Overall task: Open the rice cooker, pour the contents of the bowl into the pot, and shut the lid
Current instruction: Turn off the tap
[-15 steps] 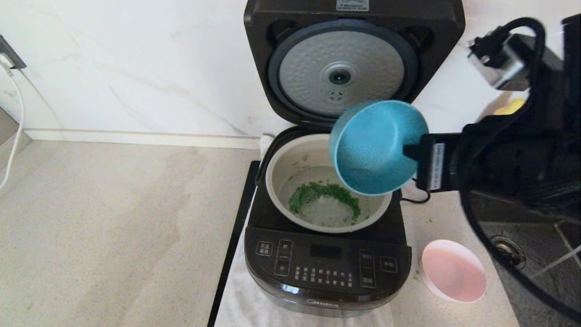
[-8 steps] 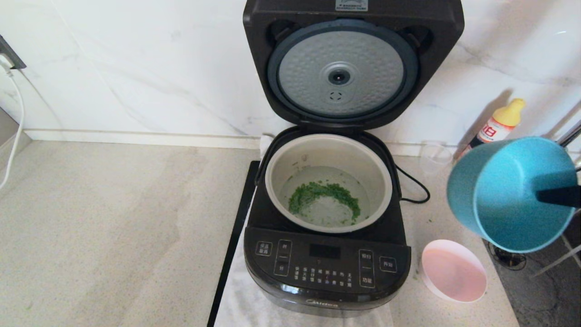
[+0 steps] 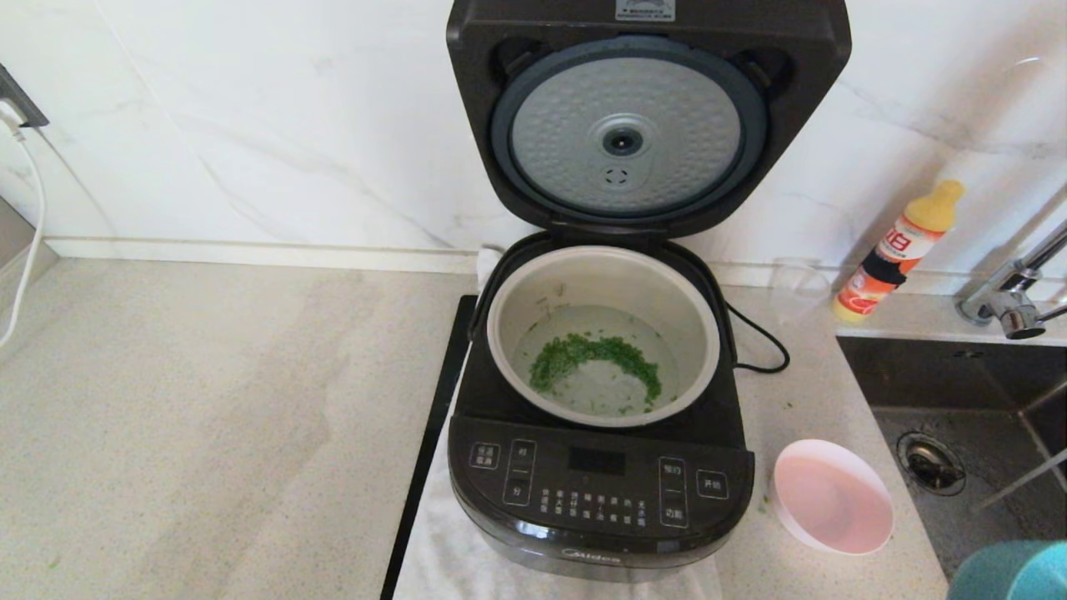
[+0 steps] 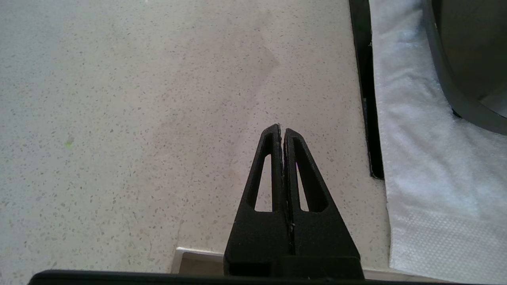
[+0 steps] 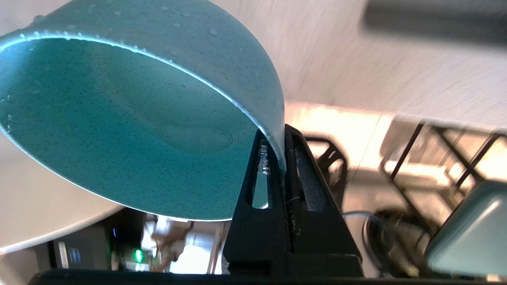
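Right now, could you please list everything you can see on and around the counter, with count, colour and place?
rice cooker: one, glossy black, centre of counter, on a white cloth
lid: one, black with silver disc inside, standing open at the back
pot: one, pale grey, inside the cooker, holding water and green bits
pink bowl: one, on the counter right of the cooker
blue bowl: one, teal, wet and emptied, at the lower right edge of the head view
bottle: one, orange with yellow cap, by the wall
sink: one, dark, far right, with a metal tap
left end effector: shut, above bare counter left of the cooker
right end effector: shut on the blue bowl's rim
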`<state>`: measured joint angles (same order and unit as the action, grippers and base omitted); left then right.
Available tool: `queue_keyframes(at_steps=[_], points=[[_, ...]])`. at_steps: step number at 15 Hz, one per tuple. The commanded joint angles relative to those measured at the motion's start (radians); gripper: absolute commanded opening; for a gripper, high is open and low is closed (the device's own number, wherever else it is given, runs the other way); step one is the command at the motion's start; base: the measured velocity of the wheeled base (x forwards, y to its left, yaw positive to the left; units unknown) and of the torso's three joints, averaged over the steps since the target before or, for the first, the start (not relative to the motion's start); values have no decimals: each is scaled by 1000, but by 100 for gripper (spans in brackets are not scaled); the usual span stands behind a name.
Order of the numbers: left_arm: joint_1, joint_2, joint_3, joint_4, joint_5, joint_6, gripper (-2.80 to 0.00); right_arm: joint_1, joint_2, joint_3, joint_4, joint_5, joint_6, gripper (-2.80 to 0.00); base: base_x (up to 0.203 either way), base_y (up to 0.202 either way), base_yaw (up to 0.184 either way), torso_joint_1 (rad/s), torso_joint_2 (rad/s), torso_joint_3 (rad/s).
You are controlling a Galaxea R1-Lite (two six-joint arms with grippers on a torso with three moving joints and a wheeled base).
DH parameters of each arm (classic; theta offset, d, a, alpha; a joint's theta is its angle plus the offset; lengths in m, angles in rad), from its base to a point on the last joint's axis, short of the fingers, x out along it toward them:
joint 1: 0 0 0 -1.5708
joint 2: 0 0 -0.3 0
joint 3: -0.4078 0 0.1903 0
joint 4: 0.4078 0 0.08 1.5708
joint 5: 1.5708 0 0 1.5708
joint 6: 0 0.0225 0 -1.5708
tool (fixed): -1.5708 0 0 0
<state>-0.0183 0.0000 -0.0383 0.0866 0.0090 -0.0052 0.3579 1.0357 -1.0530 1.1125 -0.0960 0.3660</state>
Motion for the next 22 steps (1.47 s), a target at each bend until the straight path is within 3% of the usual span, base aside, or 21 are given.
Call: queue_keyframes(at_steps=[1,6,10,18,22], points=[[0,-3,0,1,0,-1,-280,-2,-13,136,-37,35,0,-280,0,0,0,0,0,0],[0,-3,0,1,0,-1,-280,2,47,291,-136,137,-3,-280,0,0,0,0,0,0],[0,-3,0,1,0,-1,-280,69,94,370,-148,182,-4,-280,0,0,0,0,0,0],[0,-3,0,1,0,-1,-280,132,337,400,-356,174,-1,-280,0,0,0,0,0,0],[0,-3,1,1,1,-1,-280,133,451,401,-468,100,0,-280,0,0,0,0,0,0]])
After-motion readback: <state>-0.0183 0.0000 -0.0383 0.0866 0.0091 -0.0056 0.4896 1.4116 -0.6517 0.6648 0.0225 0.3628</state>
